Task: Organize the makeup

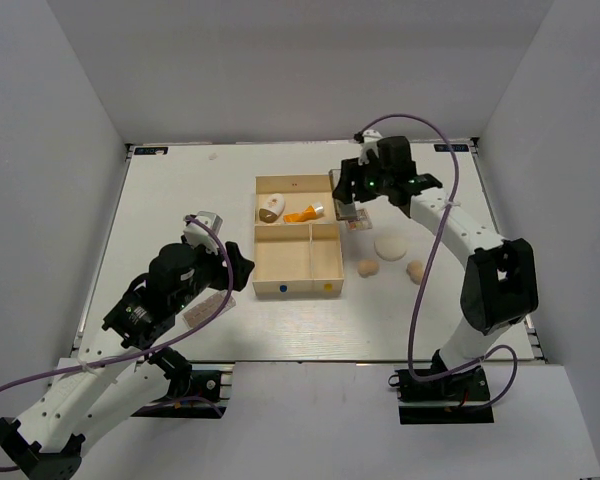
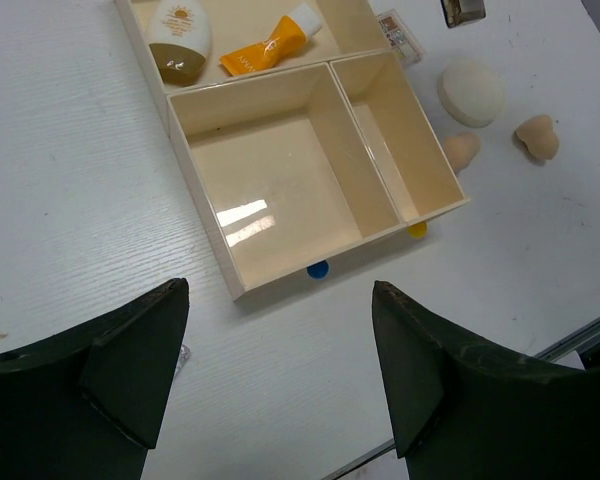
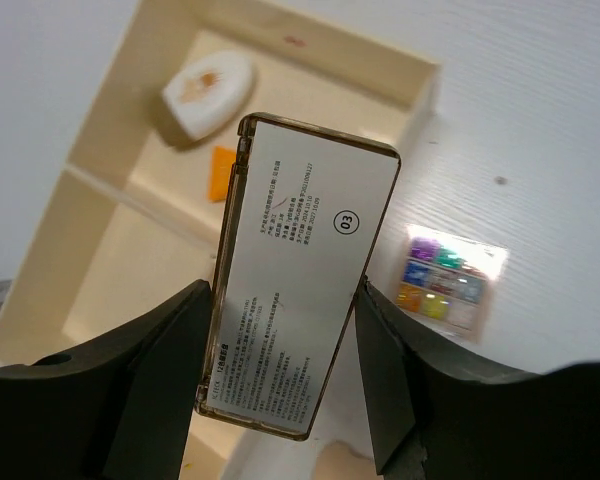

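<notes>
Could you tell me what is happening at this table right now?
The right gripper is shut on a flat case, holding it at the right edge of the wooden tray, near the multicolour palette lying on the table. The left gripper hangs open and empty near the tray's front left. An orange tube and a small bottle lie in the tray's far compartment; two peach sponges, a cream pad and a speckled palette lie outside it.
</notes>
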